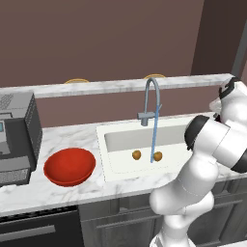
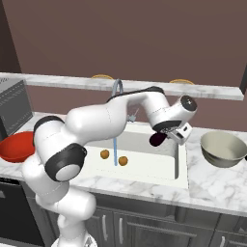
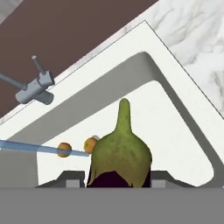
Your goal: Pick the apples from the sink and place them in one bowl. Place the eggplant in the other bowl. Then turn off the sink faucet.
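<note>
Right base view: one white marble counter [image 2: 212, 190], one long raised marble ledge [image 2: 58, 82] behind it, plain brown wall, dark grey cabinet fronts below. One wide rectangular white sink [image 2: 159, 166] sits under the jaws. One dark boxy appliance [image 1: 17, 137] stands far off on the red-bowl side. Two bowls: one shallow, smooth, bright red bowl [image 1: 70, 166] well apart from the jaws across the sink; one deeper grey-green bowl [image 2: 223, 149] with a pale rim near the jaws, on the counter just beyond the sink edge. One grey metal gooseneck faucet [image 1: 151, 101] with a short side lever, a thin blue stream falling from its spout. One gripper [image 2: 166, 136], jaws closed on the one eggplant [image 2: 156, 139], a dark purple oval with a green cap and stem, held above the sink near its bowl-side end. Two small round orange-brown apples [image 2: 104, 154] [image 2: 123, 160] lie on the sink floor, below the jaws and away toward the stream, one on each side of it.
</note>
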